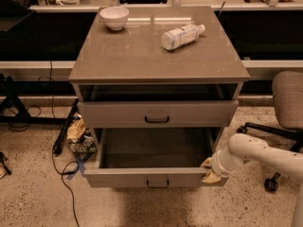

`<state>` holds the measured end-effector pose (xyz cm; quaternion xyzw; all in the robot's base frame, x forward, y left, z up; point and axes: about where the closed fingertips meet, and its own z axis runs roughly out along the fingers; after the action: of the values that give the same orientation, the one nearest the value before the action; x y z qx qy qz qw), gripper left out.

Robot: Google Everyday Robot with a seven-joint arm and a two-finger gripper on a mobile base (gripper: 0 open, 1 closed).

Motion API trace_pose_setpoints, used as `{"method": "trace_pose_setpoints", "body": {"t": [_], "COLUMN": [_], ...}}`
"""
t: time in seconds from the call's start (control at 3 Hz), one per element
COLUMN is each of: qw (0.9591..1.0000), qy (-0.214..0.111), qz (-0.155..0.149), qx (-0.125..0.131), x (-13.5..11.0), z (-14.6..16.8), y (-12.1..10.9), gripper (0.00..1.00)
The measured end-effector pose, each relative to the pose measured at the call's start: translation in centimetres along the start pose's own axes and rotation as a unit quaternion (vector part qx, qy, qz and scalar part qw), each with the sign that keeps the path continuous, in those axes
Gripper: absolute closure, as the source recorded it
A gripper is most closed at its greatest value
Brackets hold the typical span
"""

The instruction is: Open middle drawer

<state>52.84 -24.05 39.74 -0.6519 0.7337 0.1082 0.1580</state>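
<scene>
The middle drawer [118,178] stands pulled well out of the grey-beige cabinet. Its plain grey box interior [151,148] is empty, and its small black bar handle [157,183] is at the centre of the front. My gripper [208,170], with yellowish tips on a white arm [255,152] that reaches in from the right, sits at the right end of the drawer front, against its top corner. The uppermost drawer [118,113] above is slightly out, with a dark gap under the cabinet top. The lowest drawer is hidden beneath the open one.
A white bowl [114,17] and a lying plastic bottle [182,36] rest on the cabinet top [142,56]. An office chair [286,98] stands at the right, behind my arm. Cables [66,174] and small clutter [78,134] lie on the floor at the left.
</scene>
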Motion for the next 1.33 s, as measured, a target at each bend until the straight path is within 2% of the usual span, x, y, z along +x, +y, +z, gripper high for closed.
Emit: {"method": "trace_pose_setpoints", "body": {"t": [0.33, 0.67, 1.0, 1.33], "qw": [1.0, 1.0, 0.9996, 0.9984], "qy": [-0.001, -0.001, -0.012, -0.004], "qz": [0.0, 0.0, -0.02, -0.05], "qx": [-0.003, -0.004, -0.018, -0.027], "x": [-0.1, -0.1, -0.8, -2.3], "z": [0.3, 0.4, 0.6, 0.7], "y": [0.2, 0.3, 1.4, 3.0], "gripper": [0.19, 0.0, 0.0, 0.0]}}
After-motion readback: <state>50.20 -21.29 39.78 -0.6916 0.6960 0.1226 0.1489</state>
